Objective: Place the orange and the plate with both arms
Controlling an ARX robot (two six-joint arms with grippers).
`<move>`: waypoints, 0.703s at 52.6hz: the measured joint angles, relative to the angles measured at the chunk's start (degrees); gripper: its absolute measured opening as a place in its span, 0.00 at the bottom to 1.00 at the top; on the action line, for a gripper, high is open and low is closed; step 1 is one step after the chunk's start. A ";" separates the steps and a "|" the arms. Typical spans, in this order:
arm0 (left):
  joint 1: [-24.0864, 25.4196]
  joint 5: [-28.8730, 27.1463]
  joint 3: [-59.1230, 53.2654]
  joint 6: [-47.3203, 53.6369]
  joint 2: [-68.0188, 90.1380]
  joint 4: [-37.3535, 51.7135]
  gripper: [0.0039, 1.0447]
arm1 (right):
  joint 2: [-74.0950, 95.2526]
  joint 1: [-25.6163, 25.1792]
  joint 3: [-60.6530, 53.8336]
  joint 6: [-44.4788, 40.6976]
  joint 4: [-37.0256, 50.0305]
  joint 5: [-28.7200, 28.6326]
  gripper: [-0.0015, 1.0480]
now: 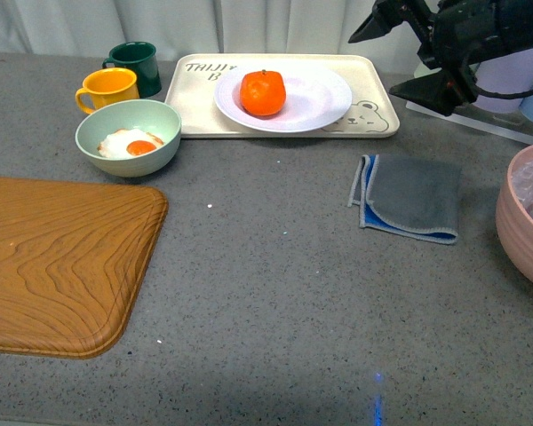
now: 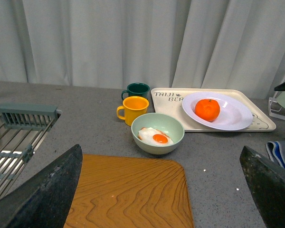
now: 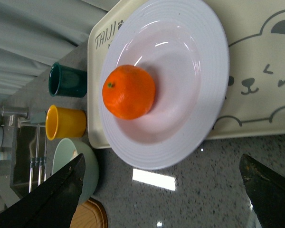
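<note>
The orange point(image 1: 263, 92) sits in the white ridged plate point(image 1: 324, 99), which rests on the beige bear tray point(image 1: 377, 118) at the back of the counter. Both also show in the left wrist view, orange point(image 2: 207, 109) on plate point(image 2: 237, 116), and in the right wrist view, orange point(image 3: 128, 91) on plate point(image 3: 206, 71). My right gripper point(image 1: 409, 58) hangs open in the air to the right of the plate, with nothing between its fingers. In its own view the right gripper point(image 3: 164, 190) is wide apart over grey counter. The left gripper point(image 2: 164, 190) is open above the wooden board, far from the plate.
A wooden board point(image 1: 53, 257) fills the front left. A pale green bowl point(image 1: 128, 138) with a fried egg, a yellow mug point(image 1: 108, 89) and a dark green mug point(image 1: 138, 64) stand at the back left. A folded grey cloth point(image 1: 410, 197) and a pink bowl point(image 1: 524, 217) lie right.
</note>
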 joint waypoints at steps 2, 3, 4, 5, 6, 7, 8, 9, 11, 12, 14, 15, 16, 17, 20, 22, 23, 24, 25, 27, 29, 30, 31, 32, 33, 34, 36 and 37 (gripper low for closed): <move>0.00 0.00 0.00 0.00 0.00 0.00 0.94 | -2.95 -0.04 -3.78 -1.01 1.05 0.74 0.91; 0.02 0.00 0.00 0.00 0.00 0.00 0.94 | -3.69 -0.04 -4.74 -1.42 1.38 1.18 0.91; 0.00 0.00 0.00 0.00 0.00 0.00 0.94 | -5.20 -0.04 -6.62 -2.01 1.99 1.92 0.91; 0.02 0.00 0.00 0.00 0.00 0.00 0.94 | -6.84 -0.04 -8.61 -2.51 2.36 2.54 0.91; 0.02 0.00 0.00 0.00 0.00 0.00 0.94 | -7.37 -0.04 -9.38 -3.10 2.64 3.13 0.91; 0.00 0.00 0.00 0.00 0.00 0.00 0.94 | -8.17 0.20 -11.39 -4.79 5.81 6.25 0.89; 0.00 0.00 0.00 0.00 0.00 0.00 0.94 | -8.98 0.39 -13.51 -6.19 10.08 8.57 0.87; 0.00 -0.02 0.00 0.00 0.00 0.00 0.94 | -9.75 0.59 -16.24 -9.62 16.37 14.82 0.83; 0.00 0.04 0.00 0.00 -0.02 -0.02 0.94 | -11.69 0.98 -23.89 -17.86 32.70 27.56 0.74; 0.02 0.02 0.00 0.00 -0.04 -0.02 0.94 | -12.85 0.98 -27.56 -20.70 38.86 31.26 0.70; 0.02 -0.04 0.00 0.00 -0.02 -0.02 0.94 | -14.64 0.94 -32.35 -24.94 45.77 34.88 0.64; 0.02 -0.04 0.00 0.00 -0.02 -0.04 0.94 | -15.82 0.85 -34.86 -27.12 49.13 36.11 0.60; 0.00 -0.04 0.00 0.00 -0.02 -0.04 0.94 | -16.44 0.76 -36.06 -27.87 50.62 36.39 0.59; 0.02 -0.07 0.00 0.00 -0.02 -0.04 0.94 | -17.46 0.61 -37.81 -28.92 52.68 36.57 0.56; 0.00 -0.04 0.00 0.00 -0.02 -0.04 0.94 | -22.86 -0.20 -44.98 -32.20 58.86 36.59 0.43; 0.00 -0.04 0.00 0.00 -0.02 -0.04 0.94 | -26.21 -0.61 -48.57 -33.22 60.50 36.35 0.36; 0.02 -0.04 0.00 0.00 -0.02 -0.04 0.94 | -27.52 -0.81 -50.07 -33.51 61.02 36.26 0.32; 0.00 -0.02 0.00 0.00 -0.02 -0.04 0.94 | -29.46 -1.11 -52.59 -34.03 61.72 36.06 0.26; 0.02 -0.02 0.00 0.00 -0.02 -0.04 0.94 | -30.45 -1.29 -54.03 -34.23 62.01 35.91 0.23; 0.00 -0.02 0.00 0.00 -0.02 -0.04 0.94 | -32.13 -1.64 -56.94 -34.51 62.40 35.69 0.15; 0.00 -0.02 0.00 0.00 -0.02 -0.04 0.94 | -34.18 -1.99 -60.63 -34.84 62.86 35.26 0.05; 0.00 -0.02 0.00 0.00 -0.02 -0.04 0.94 | -35.17 -2.08 -62.14 -34.93 62.99 35.08 0.01; 0.02 -0.02 0.00 0.00 -0.02 -0.04 0.94 | -36.28 -2.19 -63.60 -35.15 63.17 34.91 0.01; 0.00 -0.02 0.00 0.00 -0.02 -0.04 0.94 | -37.18 -2.27 -64.67 -35.19 63.30 34.80 0.01; 0.00 -0.02 0.00 0.00 -0.02 -0.04 0.94 | -38.58 -2.36 -66.16 -35.26 63.36 34.60 0.01; 0.00 -0.02 0.00 0.00 -0.02 -0.04 0.94 | -39.47 -2.43 -67.06 -35.26 63.39 34.49 0.01; 0.00 -0.02 0.00 0.00 -0.02 -0.04 0.94 | -41.77 -2.64 -69.18 -35.28 63.45 34.16 0.01; 0.00 -0.02 0.00 0.00 -0.02 -0.04 0.94 | -43.34 -2.80 -70.60 -35.28 63.43 34.10 0.01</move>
